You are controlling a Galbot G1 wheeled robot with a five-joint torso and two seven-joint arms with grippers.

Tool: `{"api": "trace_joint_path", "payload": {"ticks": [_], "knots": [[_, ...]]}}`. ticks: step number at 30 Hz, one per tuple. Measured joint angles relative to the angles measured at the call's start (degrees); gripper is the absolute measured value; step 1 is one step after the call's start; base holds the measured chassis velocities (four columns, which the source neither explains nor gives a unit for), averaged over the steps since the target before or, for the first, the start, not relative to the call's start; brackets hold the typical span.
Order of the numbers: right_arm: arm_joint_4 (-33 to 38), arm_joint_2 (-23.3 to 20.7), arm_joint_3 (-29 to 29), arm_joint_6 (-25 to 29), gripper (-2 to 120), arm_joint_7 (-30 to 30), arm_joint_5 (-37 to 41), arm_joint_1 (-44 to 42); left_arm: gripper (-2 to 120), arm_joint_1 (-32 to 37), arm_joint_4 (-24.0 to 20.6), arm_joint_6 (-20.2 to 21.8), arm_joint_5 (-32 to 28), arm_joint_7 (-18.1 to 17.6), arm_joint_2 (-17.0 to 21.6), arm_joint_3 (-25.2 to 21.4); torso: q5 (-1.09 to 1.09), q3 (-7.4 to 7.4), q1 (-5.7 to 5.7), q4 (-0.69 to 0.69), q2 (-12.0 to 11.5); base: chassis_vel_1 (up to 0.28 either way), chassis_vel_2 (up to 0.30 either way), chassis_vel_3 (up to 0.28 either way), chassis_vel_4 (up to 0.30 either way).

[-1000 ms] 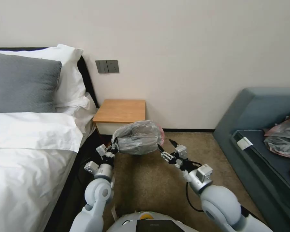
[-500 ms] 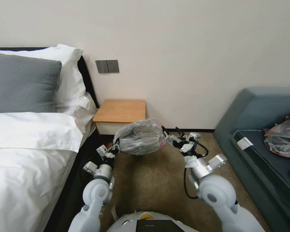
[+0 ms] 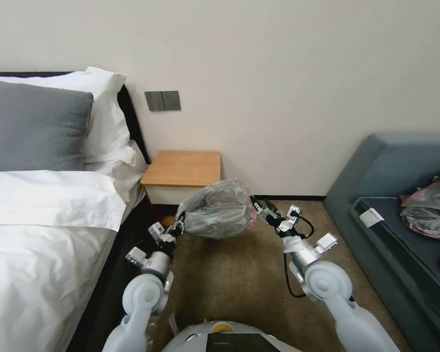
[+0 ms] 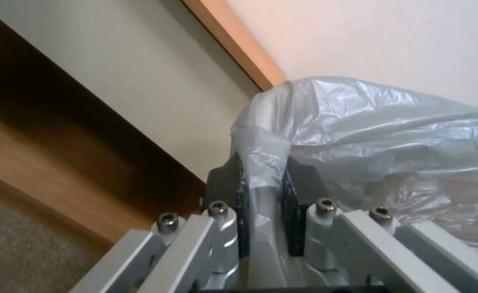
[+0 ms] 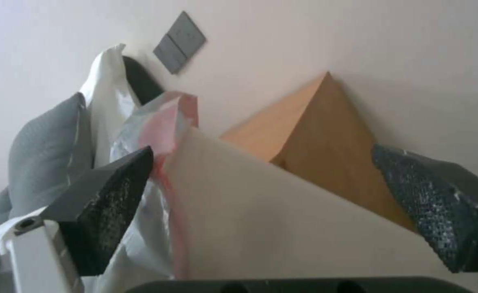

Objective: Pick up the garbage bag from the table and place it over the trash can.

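Left gripper (image 3: 179,225) clamps the garbage bag (image 3: 220,209) beside the nightstand (image 3: 183,168); right gripper (image 3: 259,209), jaws spread, at the bag's opposite edge

Bed (image 3: 39,230) left, grey pillow (image 3: 32,127), wall switches (image 3: 162,100), sofa (image 3: 401,195) right.

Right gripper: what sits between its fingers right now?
In the right wrist view, the right gripper stands open around empty space, with the garbage bag's pinkish edge against one finger.
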Motion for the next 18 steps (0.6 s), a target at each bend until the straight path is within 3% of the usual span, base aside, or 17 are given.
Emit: {"api": "trace_joint_path", "payload": {"ticks": [15, 18], "knots": [[1.55, 1.01, -2.29, 0.76, 100, -1.63, 4.21, 0.3, 11, -0.03, 0.54, -0.09, 0.01, -0.04, -0.46, 0.17, 0.0, 0.0, 0.0, 0.0, 0.0, 0.0, 0.0, 0.0, 0.0], [1.7, 1.07, -2.45, 0.83, 96, -1.87, 3.71, 0.19, 11, -0.15, 0.54, -0.11, 0.08, -0.13, -0.51, 0.3, 0.0, 0.0, 0.0, 0.0, 0.0, 0.0, 0.0, 0.0, 0.0]]}}
